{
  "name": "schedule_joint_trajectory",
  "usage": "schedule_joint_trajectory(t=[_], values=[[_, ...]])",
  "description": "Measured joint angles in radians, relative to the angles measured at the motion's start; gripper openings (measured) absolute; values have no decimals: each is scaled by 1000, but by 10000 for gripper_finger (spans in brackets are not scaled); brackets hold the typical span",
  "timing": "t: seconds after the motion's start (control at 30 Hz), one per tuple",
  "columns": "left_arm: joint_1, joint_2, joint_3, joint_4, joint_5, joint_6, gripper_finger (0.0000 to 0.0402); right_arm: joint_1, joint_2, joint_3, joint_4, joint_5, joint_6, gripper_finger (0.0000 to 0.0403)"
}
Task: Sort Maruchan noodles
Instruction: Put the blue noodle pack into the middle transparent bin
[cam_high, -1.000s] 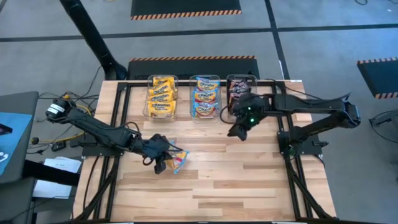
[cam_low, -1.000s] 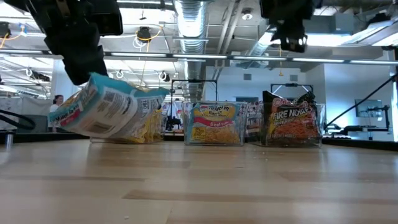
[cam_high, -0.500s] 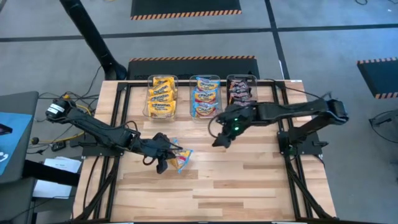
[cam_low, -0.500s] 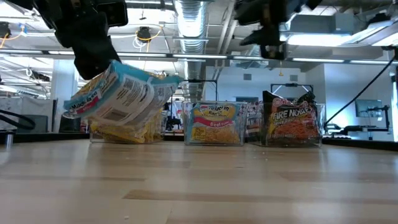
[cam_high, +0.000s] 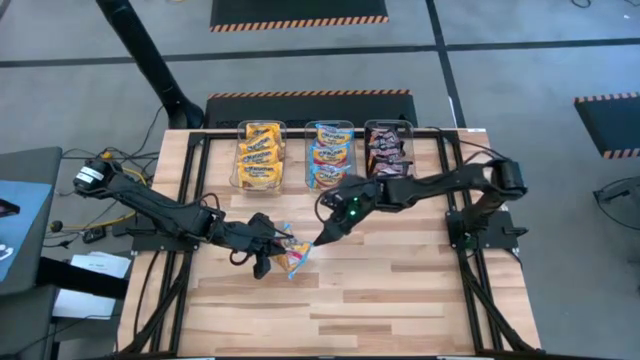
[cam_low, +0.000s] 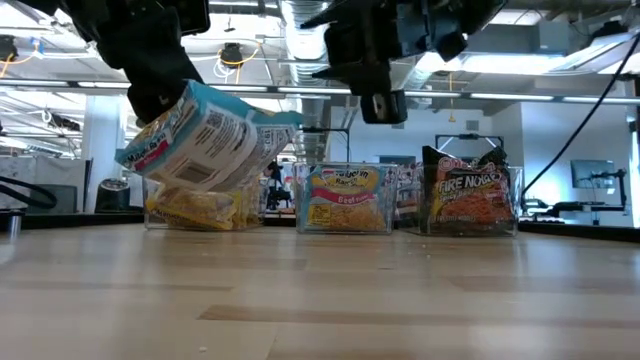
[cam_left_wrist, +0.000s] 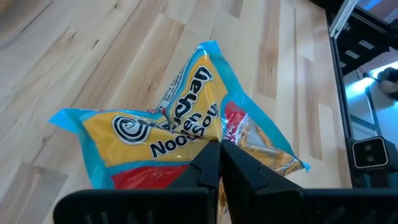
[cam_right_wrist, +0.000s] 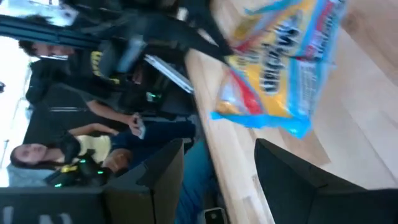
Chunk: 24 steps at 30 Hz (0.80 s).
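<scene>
A light blue and yellow Maruchan noodle packet (cam_high: 293, 256) hangs above the table's near-left middle, with my left gripper (cam_high: 270, 245) shut on it. The low view shows this packet (cam_low: 205, 135) tilted and clear of the wood. My right gripper (cam_high: 322, 238) stands open just to the packet's right, its fingers (cam_right_wrist: 161, 180) pointing at the packet (cam_right_wrist: 283, 62) without touching it. More noodle packets lie in three clear bins at the far edge: yellow-orange (cam_high: 260, 155), light blue (cam_high: 330, 155), black-red (cam_high: 385, 148). My left gripper pinches the packet between its two shut fingers (cam_left_wrist: 214, 165), on the crumpled wrapper near the middle of one edge (cam_left_wrist: 208, 138). The fingers come from the table's left, slanting down. The packet is lifted clear, tilted, and its free end sticks out beyond the fingertips.
The three bins stand side by side along the far edge (cam_low: 345, 200). A black frame (cam_high: 195, 200) runs along the table's left and right sides. People (cam_right_wrist: 81, 155) stand in the room beyond the table. Bare wood (cam_high: 400, 290) lies near and right of the packet.
My right gripper has swept from beside the black-red bin toward the table's left and near edge, sinking and rolling, until it stands next to the held packet. The packet in my left gripper has tipped up a little and sits higher above the table.
</scene>
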<state>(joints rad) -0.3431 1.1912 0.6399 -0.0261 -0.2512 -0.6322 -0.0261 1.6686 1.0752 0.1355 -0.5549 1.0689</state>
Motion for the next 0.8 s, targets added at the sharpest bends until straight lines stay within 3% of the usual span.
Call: schedule_joint_trajectory(t=[0.43,0.8], values=[[2,0,1,27,0,1,0,-9,137,1,-4,6,16,221],[15,0,1,36,1,4,0,-34,154,0,45,51,31,221]])
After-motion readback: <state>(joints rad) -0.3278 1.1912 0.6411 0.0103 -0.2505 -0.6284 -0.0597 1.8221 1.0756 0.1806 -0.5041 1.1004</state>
